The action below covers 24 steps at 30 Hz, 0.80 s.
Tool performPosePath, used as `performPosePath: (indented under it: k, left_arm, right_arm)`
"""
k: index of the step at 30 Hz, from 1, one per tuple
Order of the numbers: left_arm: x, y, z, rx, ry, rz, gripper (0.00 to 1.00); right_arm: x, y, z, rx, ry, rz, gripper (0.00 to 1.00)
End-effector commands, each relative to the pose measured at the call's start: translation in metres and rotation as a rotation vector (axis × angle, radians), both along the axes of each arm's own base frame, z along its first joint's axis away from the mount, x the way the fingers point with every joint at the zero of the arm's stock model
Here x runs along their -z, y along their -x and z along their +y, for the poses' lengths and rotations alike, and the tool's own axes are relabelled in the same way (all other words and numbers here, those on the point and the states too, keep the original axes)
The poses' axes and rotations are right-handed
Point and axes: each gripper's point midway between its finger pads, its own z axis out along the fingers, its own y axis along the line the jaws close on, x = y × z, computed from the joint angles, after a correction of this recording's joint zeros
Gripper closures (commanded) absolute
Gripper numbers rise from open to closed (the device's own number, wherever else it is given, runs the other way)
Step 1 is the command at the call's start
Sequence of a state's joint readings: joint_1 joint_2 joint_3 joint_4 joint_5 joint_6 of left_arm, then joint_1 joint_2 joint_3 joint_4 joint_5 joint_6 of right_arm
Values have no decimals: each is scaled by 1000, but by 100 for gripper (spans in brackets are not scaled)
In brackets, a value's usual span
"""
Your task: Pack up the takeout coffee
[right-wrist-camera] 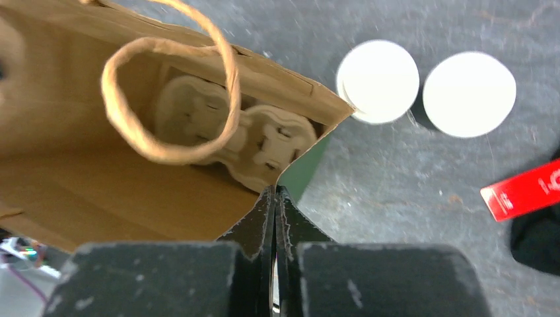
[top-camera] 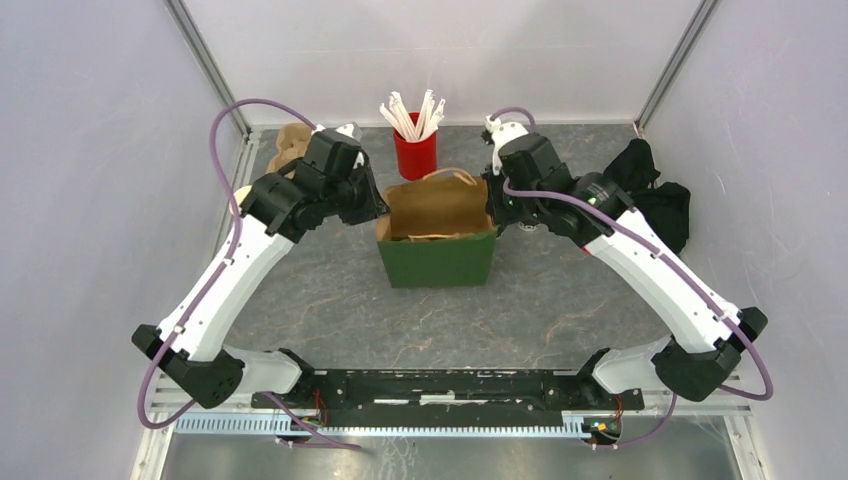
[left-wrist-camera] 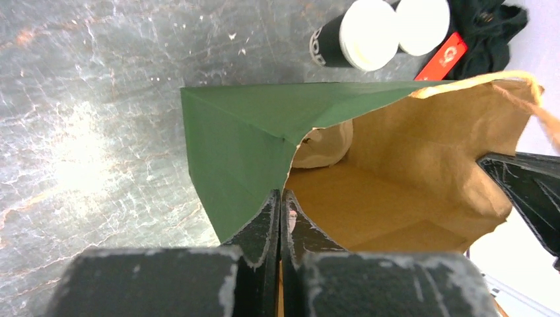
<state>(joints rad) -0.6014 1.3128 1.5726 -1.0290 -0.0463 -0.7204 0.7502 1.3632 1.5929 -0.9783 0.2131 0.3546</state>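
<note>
Two takeout coffee cups, black with white lids, stand side by side on the table just right of the bag: one (right-wrist-camera: 378,80) (left-wrist-camera: 360,33) nearer the bag, the other (right-wrist-camera: 469,94) (left-wrist-camera: 422,23) beyond it. The green paper bag (top-camera: 437,258) with a brown inside stands open at the middle of the table. My left gripper (left-wrist-camera: 280,196) (top-camera: 378,208) is shut on the bag's left rim. My right gripper (right-wrist-camera: 274,191) (top-camera: 494,205) is shut on its right rim. A moulded cardboard cup carrier (right-wrist-camera: 231,129) lies at the bottom of the bag. In the top view the right arm hides the cups.
A red holder (top-camera: 415,153) full of white straws stands behind the bag. A black cloth (top-camera: 655,200) lies at the far right, with a red packet (right-wrist-camera: 525,191) beside it. More cardboard carriers (top-camera: 288,148) sit at the far left. The bag's twine handle (right-wrist-camera: 168,92) loops over its mouth.
</note>
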Motion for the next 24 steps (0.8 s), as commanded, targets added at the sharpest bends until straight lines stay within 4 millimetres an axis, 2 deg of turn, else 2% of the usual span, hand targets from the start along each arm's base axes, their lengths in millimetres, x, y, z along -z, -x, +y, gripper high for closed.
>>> performPosePath:
  k: [1, 4, 7, 10, 11, 12, 13, 14, 16, 18, 20, 24]
  left_arm:
    - [-44, 5, 20, -51, -1, -96, 98]
    - [-57, 11, 27, -81, 21, -107, 98]
    - [-66, 18, 30, -104, 51, -107, 98]
    - [-66, 22, 33, -117, 58, -102, 98]
    - [-63, 22, 34, -120, 51, -96, 95]
    - [-57, 22, 37, -128, 35, -89, 86]
    - [-46, 22, 41, -140, 6, -73, 73]
    - [-35, 22, 47, -156, -32, -57, 57]
    - [-17, 25, 59, -181, -93, -31, 36]
    - [-12, 28, 63, -181, -106, -32, 18]
    - [-17, 30, 66, -183, -104, -52, 10]
    - [-28, 29, 80, -222, -143, -89, 4]
  right_arm:
    - [-74, -1, 21, -62, -186, -114, 100]
    - [-91, 4, 28, -71, -257, -115, 100]
    - [-97, 8, 36, -79, -331, -98, 100]
    - [-88, 10, 42, -76, -363, -77, 100]
    - [-79, 9, 41, -71, -353, -67, 100]
    - [-72, 8, 39, -62, -342, -69, 98]
    - [-60, 5, 35, -43, -314, -70, 90]
    - [-50, 3, 31, -32, -286, -68, 78]
    - [-25, 1, 23, -22, -206, -57, 54]
    - [-12, 2, 21, -31, -158, -30, 40]
    - [-10, 4, 26, -64, -153, -7, 35]
    - [-16, 3, 35, -100, -177, -13, 31]
